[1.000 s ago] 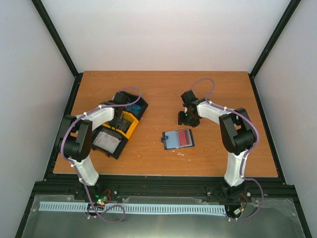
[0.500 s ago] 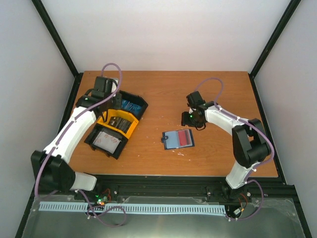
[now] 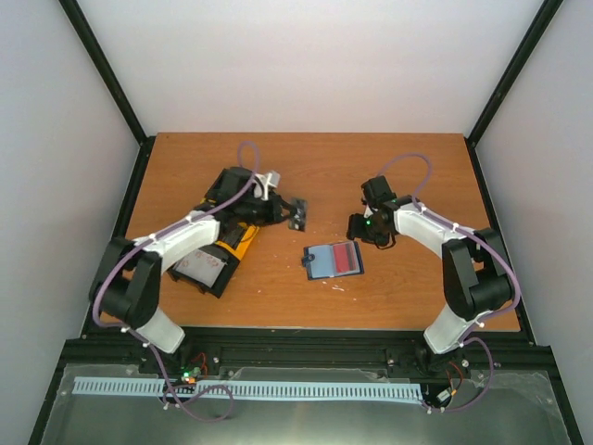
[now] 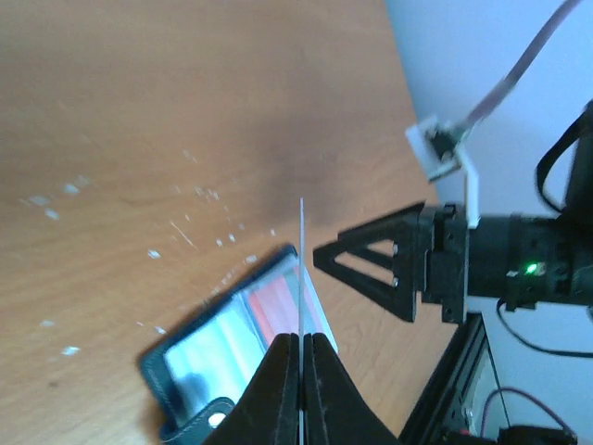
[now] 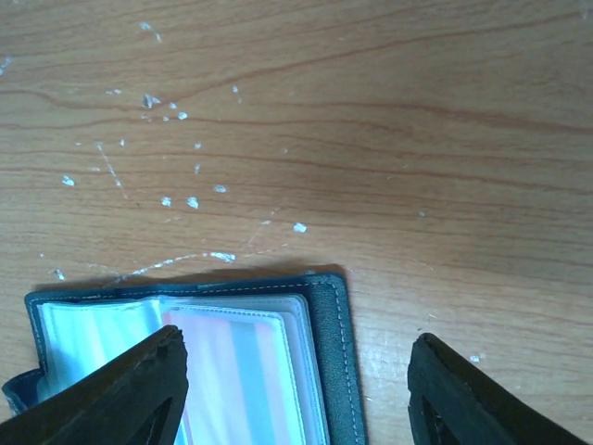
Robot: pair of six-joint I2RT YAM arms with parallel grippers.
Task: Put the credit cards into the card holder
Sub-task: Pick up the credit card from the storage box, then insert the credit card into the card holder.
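Near the middle of the worktop [image 3: 417, 167], a little toward its near edge, the card holder [image 3: 334, 260] lies opened flat. It has a dark navy stitched cover framing clear plastic pockets; the left leaf reads pale blue-grey and the right leaf shows red through its sleeve, perhaps a card already lodged there. The left claw [image 3: 295, 213] hangs over bare wood between the black-and-yellow bin tray [image 3: 243, 241] and the holder. Its fingers [image 4: 278, 389] are pressed tight on a single credit card [image 4: 302, 269], which its own camera sees edge-on as a thin pale line, so the colour cannot be told. The right claw [image 5: 296, 345] is poised by the holder's far right corner, jaws spread wide with nothing between them. White credit cards [image 3: 199, 267] with a red mark sit in the tray's nearest compartment, toward the worktop's left edge. The card looks light, stiff and slick. Being pinched at one end leaves its free edge to lead into a pocket, but a glancing contact could twist it in the grip. The holder is probably light and limp and likely to skate on the smooth wood when pushed. It is best pinned at the navy border or spine, clear of the pocket mouth, whose thin film will need the card's edge slipped under it at a shallow angle.
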